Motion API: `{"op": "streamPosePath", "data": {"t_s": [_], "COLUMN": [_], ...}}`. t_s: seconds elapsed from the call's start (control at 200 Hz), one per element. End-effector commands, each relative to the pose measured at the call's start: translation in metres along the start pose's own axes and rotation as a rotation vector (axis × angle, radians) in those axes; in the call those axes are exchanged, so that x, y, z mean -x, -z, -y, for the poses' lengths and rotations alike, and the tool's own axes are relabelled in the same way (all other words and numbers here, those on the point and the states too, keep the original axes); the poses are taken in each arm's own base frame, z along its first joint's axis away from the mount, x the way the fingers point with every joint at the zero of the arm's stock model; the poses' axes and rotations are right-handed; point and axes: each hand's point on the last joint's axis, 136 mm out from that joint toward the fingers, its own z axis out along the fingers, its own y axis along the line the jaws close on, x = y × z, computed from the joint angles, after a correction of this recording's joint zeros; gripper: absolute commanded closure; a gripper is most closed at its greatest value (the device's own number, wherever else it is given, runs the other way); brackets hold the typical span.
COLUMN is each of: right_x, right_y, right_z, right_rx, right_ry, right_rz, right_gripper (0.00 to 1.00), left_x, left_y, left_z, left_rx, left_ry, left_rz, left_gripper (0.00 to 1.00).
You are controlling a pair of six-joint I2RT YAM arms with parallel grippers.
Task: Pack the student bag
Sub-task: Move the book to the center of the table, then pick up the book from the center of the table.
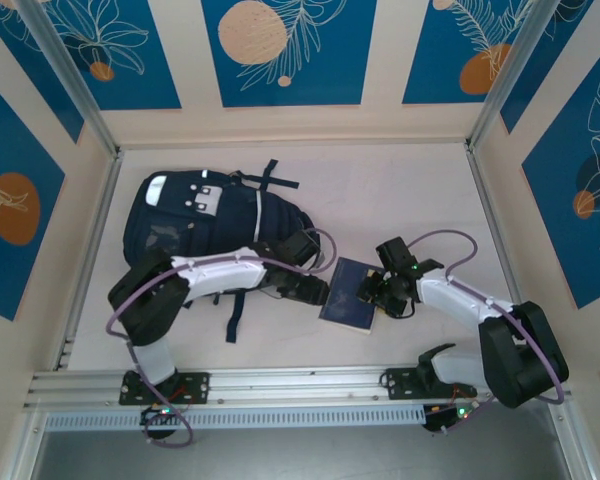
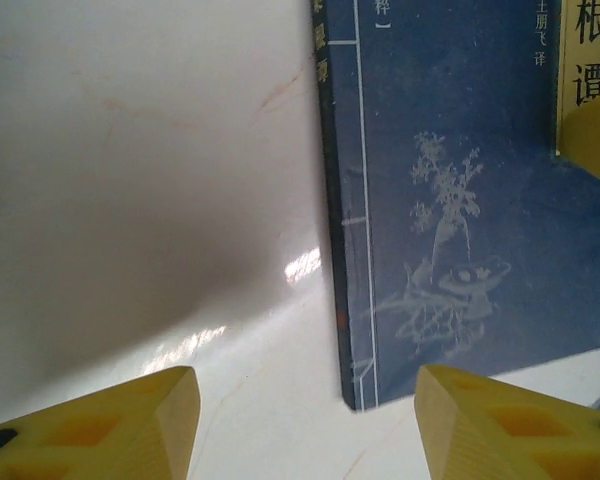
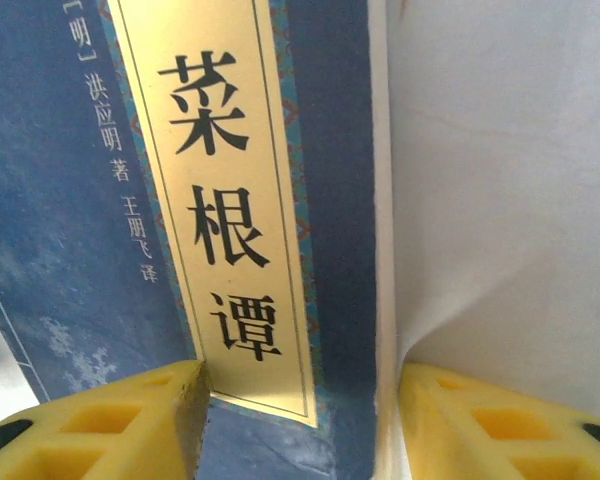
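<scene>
The student bag [image 1: 195, 225], a large navy backpack with white-grey patches, lies at the back left of the table. To its right a flat navy book [image 1: 350, 295] with a cream title strip lies on the table. My left gripper [image 1: 315, 290] hovers at the book's left edge. In the left wrist view it [image 2: 305, 425] is open, with the spine corner of the book [image 2: 460, 200] between its fingers. My right gripper [image 1: 372, 295] is at the book's right edge. In the right wrist view it [image 3: 300, 425] is open astride the edge of the book [image 3: 80, 250], one finger over the cover, the other beside the pages.
The table [image 1: 410, 190] is pale and walled by blue-patterned panels and metal posts. A rail [image 1: 300, 385] carrying both arm bases runs along the near edge. The backpack's straps [image 1: 270, 180] trail toward the back and the front.
</scene>
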Motion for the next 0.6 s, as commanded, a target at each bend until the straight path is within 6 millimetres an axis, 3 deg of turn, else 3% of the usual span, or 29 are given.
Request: {"op": "streamPosePath", "data": {"t_s": [0.0, 0.24, 0.595], "right_x": [-0.005, -0.012, -0.01], "right_y": [0.0, 0.0, 0.009], "right_z": [-0.001, -0.022, -0.028], "right_rx": [0.042, 0.177, 0.229], "right_ry": [0.053, 0.119, 0.112], "right_rz": [-0.007, -0.052, -0.045], "right_gripper": [0.51, 0.61, 0.63], "left_x": [0.01, 0.01, -0.001], "left_y": [-0.009, -0.028, -0.042], "left_z": [0.022, 0.026, 0.021], "left_rx": [-0.058, -0.049, -0.037], "left_ry": [-0.026, -0.038, -0.033], "left_rz": [0.001, -0.031, -0.075], "left_gripper": [0.44, 0.46, 0.47]}}
